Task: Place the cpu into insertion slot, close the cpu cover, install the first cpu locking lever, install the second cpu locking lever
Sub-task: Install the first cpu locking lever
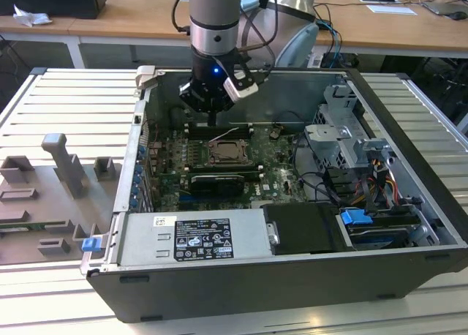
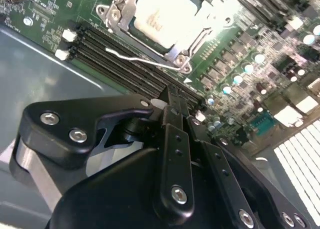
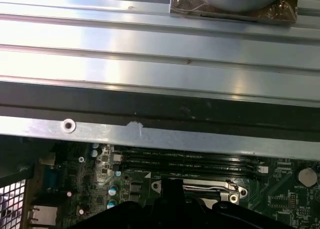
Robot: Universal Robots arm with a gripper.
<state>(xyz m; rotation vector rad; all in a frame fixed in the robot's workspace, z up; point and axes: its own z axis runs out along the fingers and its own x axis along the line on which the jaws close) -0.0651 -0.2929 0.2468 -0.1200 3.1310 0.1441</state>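
Pointing straight down near the cpu (image 1: 221, 153), arm (image 1: 213, 28) vertical, jaws pressed together

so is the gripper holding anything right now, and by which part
Nothing seems held: the gripper hangs shut and empty over the memory slots, beside the cpu cover.

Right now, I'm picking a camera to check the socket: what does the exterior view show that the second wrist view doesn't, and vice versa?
The exterior view adds the open computer case, power supply, drive cage, a black card beside the cpu and a grey fixture tray at the exterior view's left. The second wrist view adds a corner screw of the cpu cover and a row of capacitors. Both show the gripper over the memory slots, the cpu under the flat cover, and a thin wire lever along its edge.
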